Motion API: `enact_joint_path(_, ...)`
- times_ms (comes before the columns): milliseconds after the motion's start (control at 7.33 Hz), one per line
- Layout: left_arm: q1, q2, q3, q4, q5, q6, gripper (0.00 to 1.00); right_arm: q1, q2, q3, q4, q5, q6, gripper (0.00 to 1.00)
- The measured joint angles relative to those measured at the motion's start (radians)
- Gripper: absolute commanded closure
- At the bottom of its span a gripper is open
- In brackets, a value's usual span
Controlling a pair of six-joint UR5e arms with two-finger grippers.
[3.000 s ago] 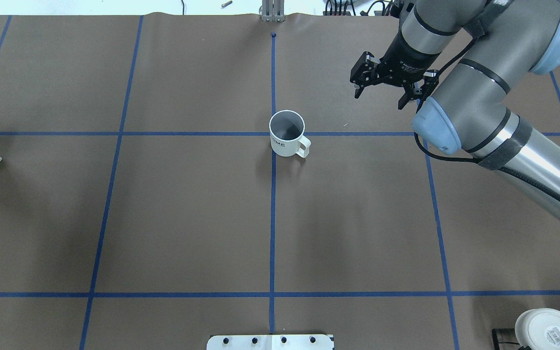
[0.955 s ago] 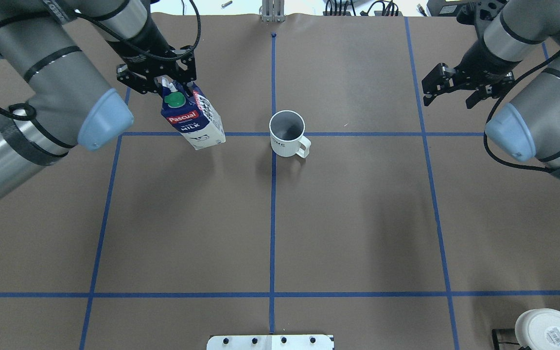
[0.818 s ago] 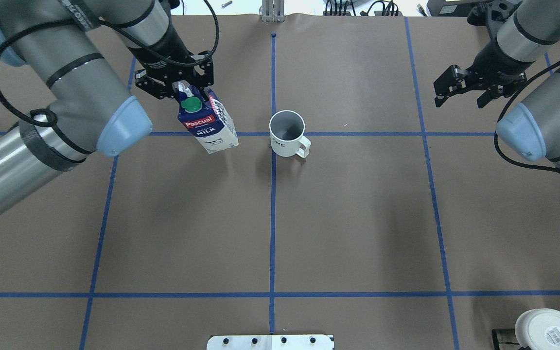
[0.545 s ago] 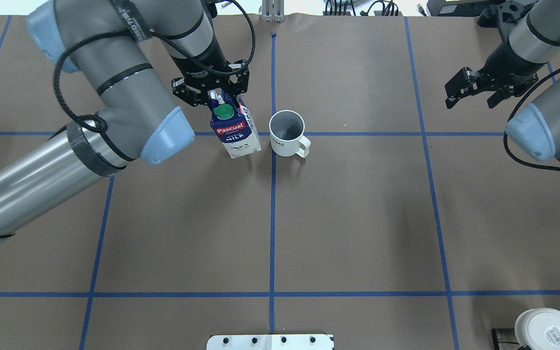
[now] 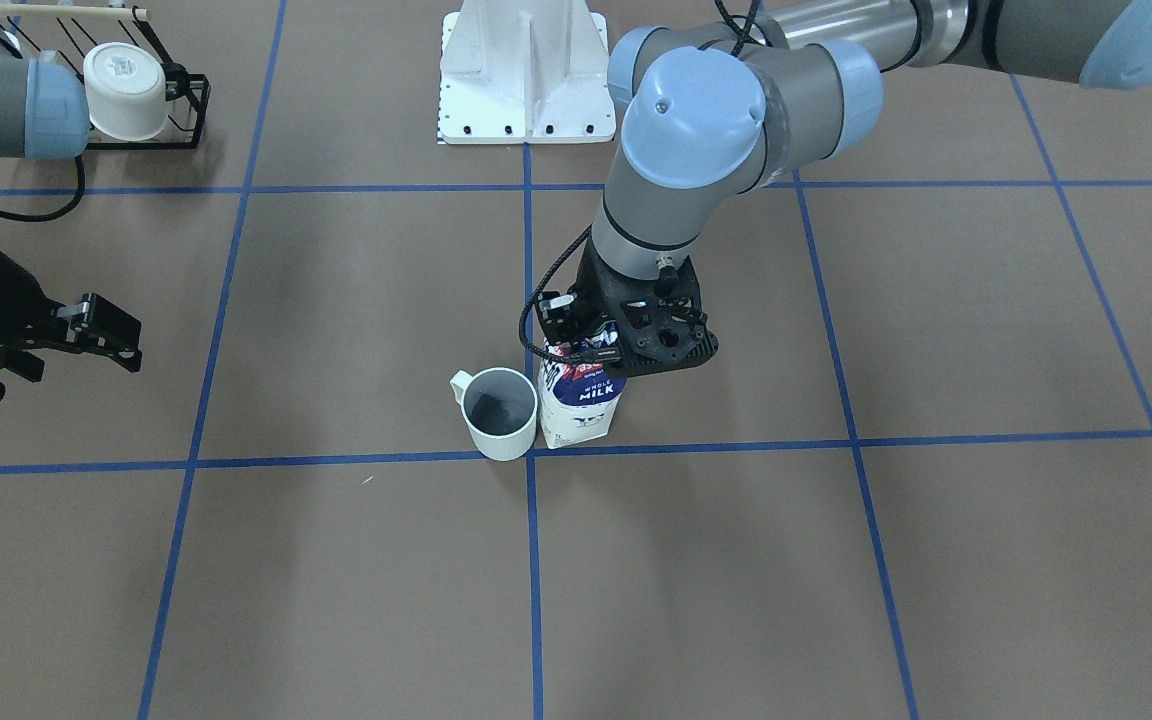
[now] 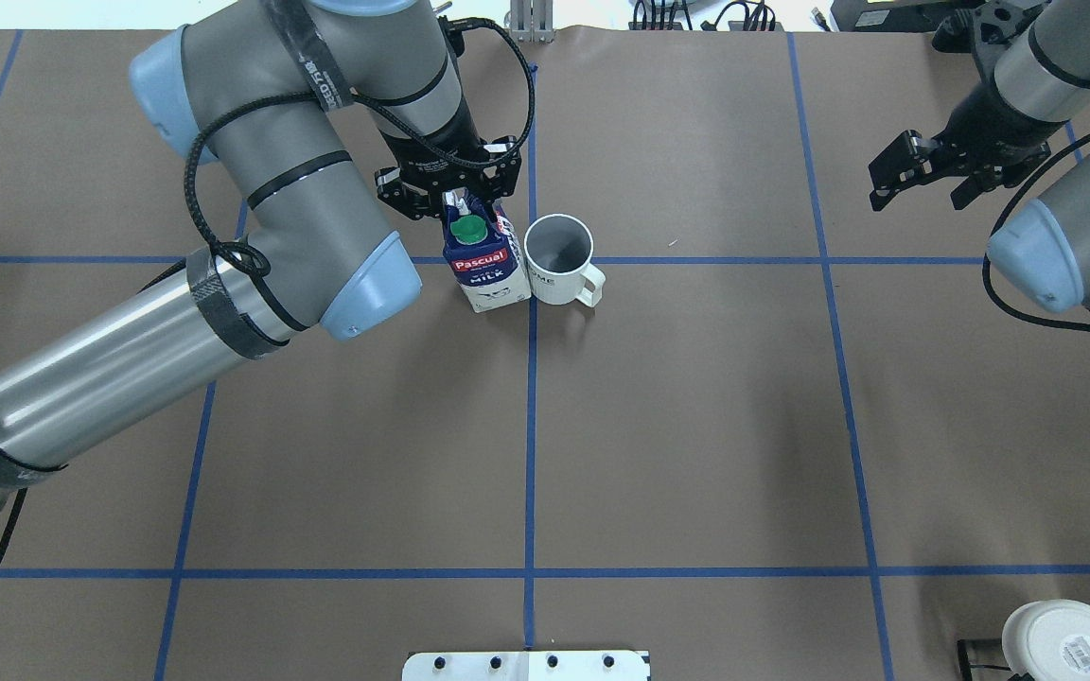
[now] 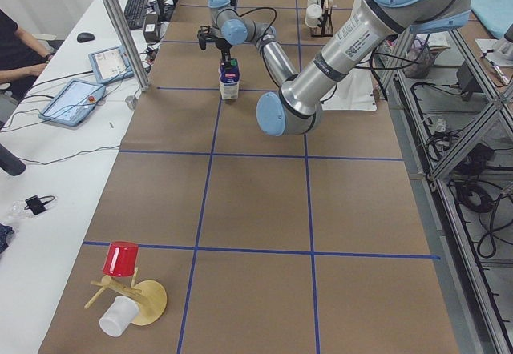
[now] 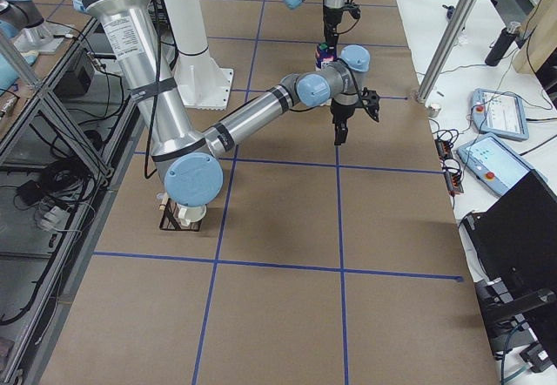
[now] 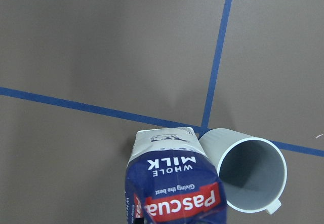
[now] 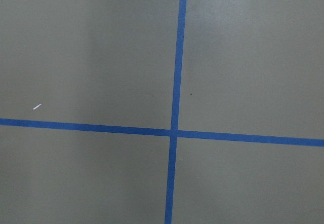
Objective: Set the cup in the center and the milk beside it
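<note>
The cup (image 6: 559, 260) is a white mug with a small handle and a grey inside. It has dark lettering on its near side and stands upright where the blue centre lines cross. It also shows in the front view (image 5: 499, 415) and in the left wrist view (image 9: 250, 176). The milk (image 6: 486, 270) is a blue-and-white carton with a red band and a green cap. It is upright right against the cup's left side (image 5: 581, 405) (image 9: 172, 183). My left gripper (image 6: 450, 194) is shut on the carton's top ridge. I cannot tell if the carton's base touches the table. My right gripper (image 6: 919, 194) is open and empty, far right.
A wider white cup (image 6: 1065, 638) lies on a black rack at the near right corner (image 5: 126, 90). The white base plate (image 5: 526, 70) is at the robot's edge. A red cup (image 7: 120, 258) and a wooden stand sit at the table's left end.
My left arm came in from the left with the milk, carried it rightward and brought it down against the cup. My right gripper drew back to the far right, still open.
</note>
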Motion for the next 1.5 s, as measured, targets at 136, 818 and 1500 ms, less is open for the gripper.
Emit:
enact_joint_path(136, 0.001, 0.000, -0.006, -0.001, 0.005, 0.000, 0.02, 0.001, 0.000, 0.001, 0.000, 0.000, 0.000, 0.00)
enact_joint_path(818, -0.072, 0.075, -0.142, 0.011, 0.015, 0.117, 0.02, 0.030, -0.005, -0.001, 0.003, 0.014, 0.000, 0.00)
enact_joint_path(1500, -0.294, 0.543, -0.401, -0.007, -0.029, 0.517, 0.02, 0.059, -0.074, -0.017, 0.014, -0.085, -0.086, 0.00)
